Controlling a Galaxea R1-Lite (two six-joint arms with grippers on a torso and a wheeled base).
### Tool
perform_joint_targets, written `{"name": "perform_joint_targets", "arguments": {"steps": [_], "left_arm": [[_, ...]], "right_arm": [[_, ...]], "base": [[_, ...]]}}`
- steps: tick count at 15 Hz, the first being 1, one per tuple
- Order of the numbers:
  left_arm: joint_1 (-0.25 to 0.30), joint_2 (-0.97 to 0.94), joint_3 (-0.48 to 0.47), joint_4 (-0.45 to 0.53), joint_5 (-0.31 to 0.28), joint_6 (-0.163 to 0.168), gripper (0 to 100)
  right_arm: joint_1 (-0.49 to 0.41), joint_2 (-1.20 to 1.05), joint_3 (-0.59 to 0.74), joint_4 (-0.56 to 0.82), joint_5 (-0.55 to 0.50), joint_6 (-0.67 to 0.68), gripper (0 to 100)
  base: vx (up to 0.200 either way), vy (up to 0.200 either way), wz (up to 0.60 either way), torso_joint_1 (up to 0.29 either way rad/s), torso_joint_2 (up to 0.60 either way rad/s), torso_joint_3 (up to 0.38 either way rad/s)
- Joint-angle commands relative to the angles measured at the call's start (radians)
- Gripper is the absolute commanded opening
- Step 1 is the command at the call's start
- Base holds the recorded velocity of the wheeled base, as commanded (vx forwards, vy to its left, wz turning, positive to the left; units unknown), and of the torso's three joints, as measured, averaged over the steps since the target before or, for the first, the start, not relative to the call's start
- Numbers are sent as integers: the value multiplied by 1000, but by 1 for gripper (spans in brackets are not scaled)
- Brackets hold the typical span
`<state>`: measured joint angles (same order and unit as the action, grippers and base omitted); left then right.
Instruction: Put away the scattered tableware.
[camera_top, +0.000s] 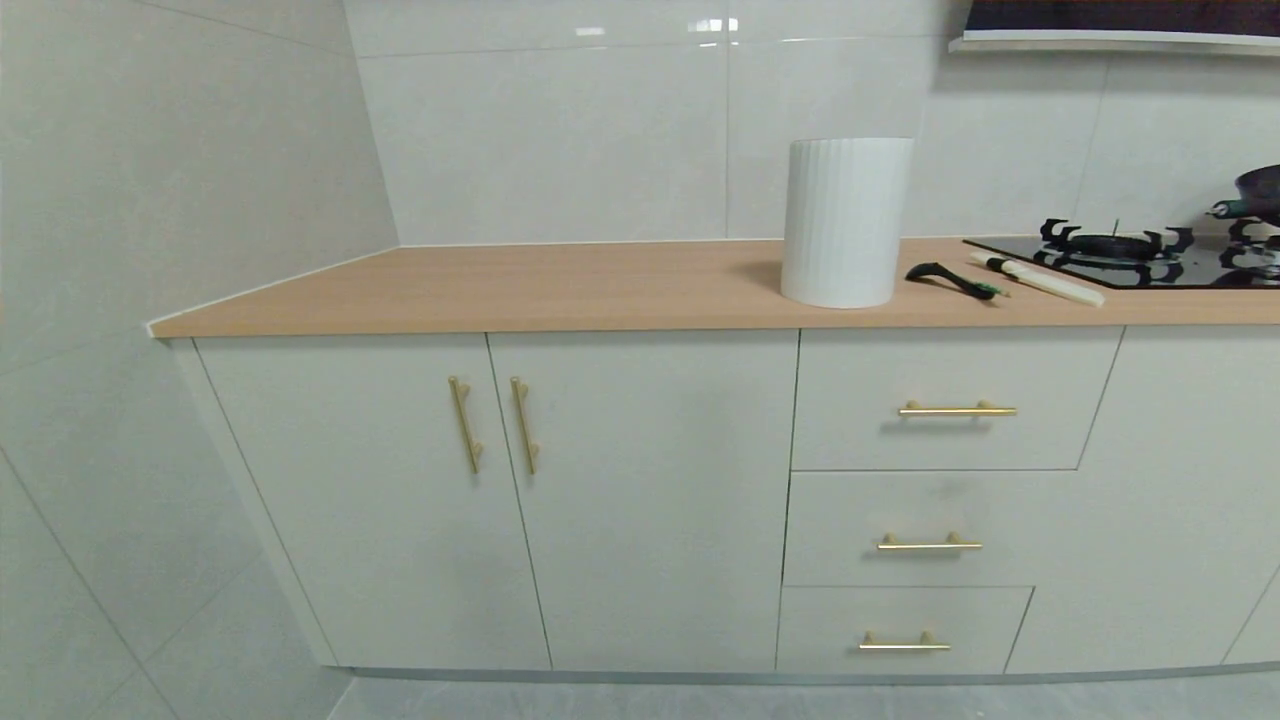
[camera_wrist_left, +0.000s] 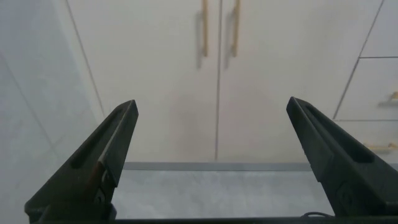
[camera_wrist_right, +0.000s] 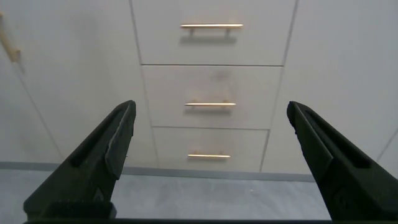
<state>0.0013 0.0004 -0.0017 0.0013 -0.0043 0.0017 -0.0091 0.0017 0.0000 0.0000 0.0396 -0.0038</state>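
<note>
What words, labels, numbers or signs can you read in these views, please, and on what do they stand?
There is none: no readable print shows on the white ribbed canister, the black-handled utensil, the pale utensil, the drawer fronts or the hob.

Before me a wooden worktop (camera_top: 560, 285) runs along a white tiled wall (camera_top: 560, 140). Under it I see two cupboard doors (camera_top: 640, 500) with upright gold handles (camera_top: 465, 424) side by side. To their right is a stack of three drawers (camera_top: 850, 520), each with a level gold bar. A black gas hob (camera_top: 1115, 250) sits at the worktop's right end, with a dark pan (camera_top: 1262, 190) over its far side. Below lies a grey floor (camera_top: 800, 700).
</note>
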Motion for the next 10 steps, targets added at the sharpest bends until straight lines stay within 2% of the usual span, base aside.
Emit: {"name": "perform_joint_targets", "arguments": {"steps": [1,2,10], "left_arm": [[0,0,0,0,0,0,100],[0,0,0,0,0,0,100],[0,0,0,0,0,0,100]], "right_arm": [[0,1,0,0,0,-1,100],[0,1,0,0,0,-1,100],[0,1,0,0,-1,1,100]], "base": [[0,-200,0,-2,7,2],[0,-200,0,2,-2,-2],[0,0,0,0,0,0]]}}
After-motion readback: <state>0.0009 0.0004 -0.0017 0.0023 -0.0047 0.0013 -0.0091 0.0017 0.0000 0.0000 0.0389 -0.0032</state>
